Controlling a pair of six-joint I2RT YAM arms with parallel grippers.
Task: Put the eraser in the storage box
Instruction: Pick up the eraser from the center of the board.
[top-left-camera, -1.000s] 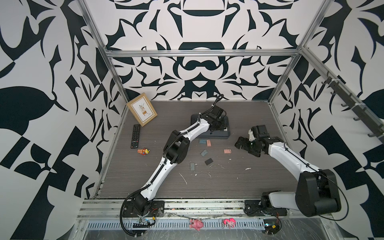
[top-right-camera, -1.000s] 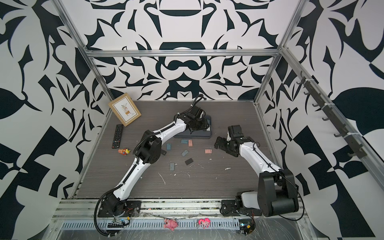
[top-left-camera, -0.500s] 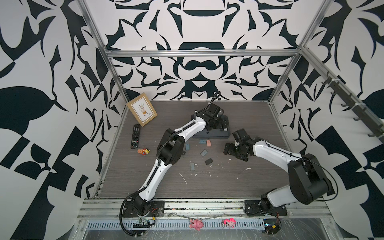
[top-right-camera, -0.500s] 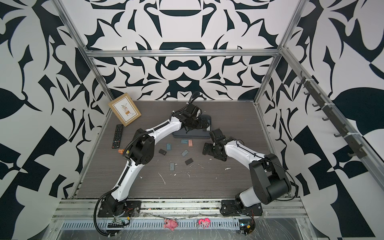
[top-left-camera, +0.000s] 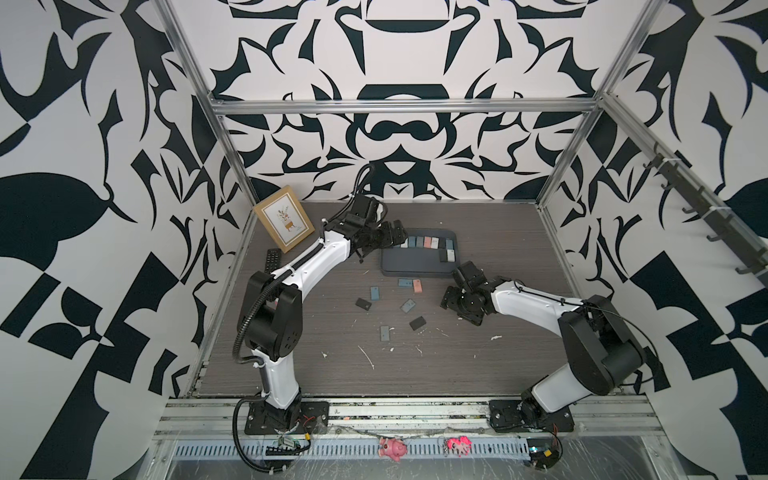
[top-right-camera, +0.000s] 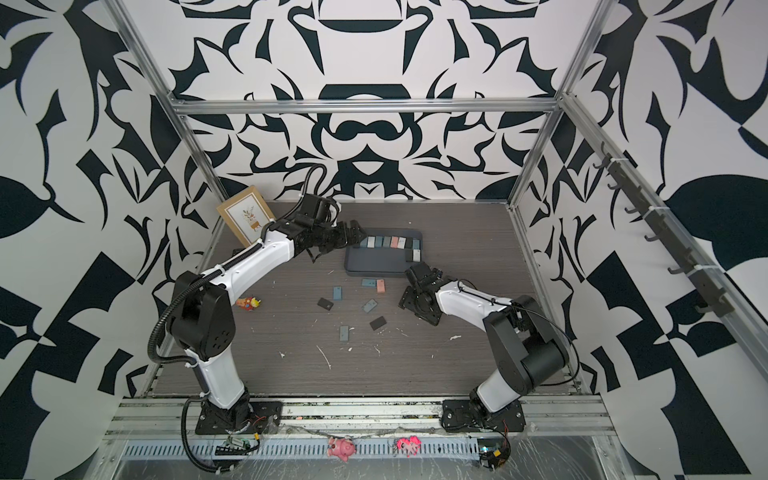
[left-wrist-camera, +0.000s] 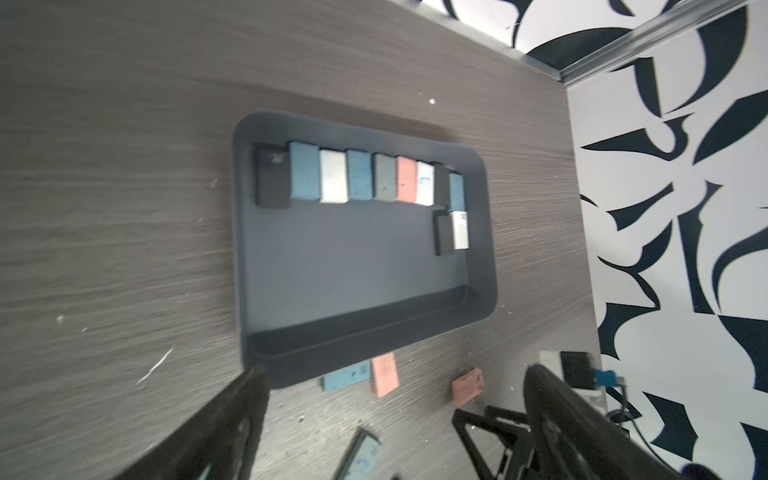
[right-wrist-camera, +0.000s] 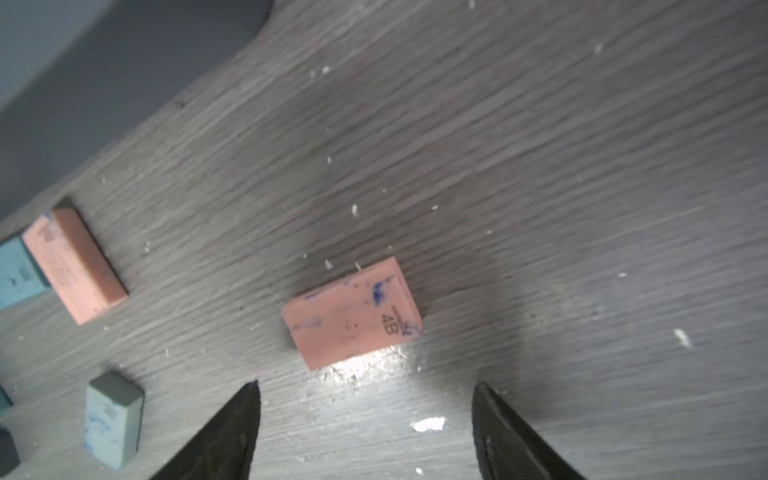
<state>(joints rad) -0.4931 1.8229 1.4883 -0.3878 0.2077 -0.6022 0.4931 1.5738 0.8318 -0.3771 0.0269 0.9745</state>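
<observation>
The storage box (top-left-camera: 415, 266) is a dark grey tray at the back middle of the table, seen in both top views (top-right-camera: 374, 262) and in the left wrist view (left-wrist-camera: 353, 257). Several erasers line its far edge. My left gripper (top-left-camera: 390, 237) hangs open and empty by the box's left end (left-wrist-camera: 397, 374). My right gripper (top-left-camera: 455, 299) is low over the table near the box's right front corner, open (right-wrist-camera: 365, 388). A pink eraser marked 4B (right-wrist-camera: 351, 313) lies flat just beyond its fingertips, not between them. The gripper hides that eraser in both top views.
Loose erasers lie in front of the box: a blue and pink pair (top-left-camera: 409, 284), a blue one (top-left-camera: 375, 293), black ones (top-left-camera: 363, 304) (top-left-camera: 417, 323) and grey ones (top-left-camera: 408, 306) (top-left-camera: 385, 333). A tan picture frame (top-left-camera: 284, 219), a remote (top-left-camera: 273, 260) and a small toy (top-right-camera: 249, 302) sit at the left. Crumbs dot the table.
My left gripper opened over the box and drew back to the left, leaving a black eraser in the row. My right gripper swung left and down over the pink eraser, its jaws narrowing slightly.
</observation>
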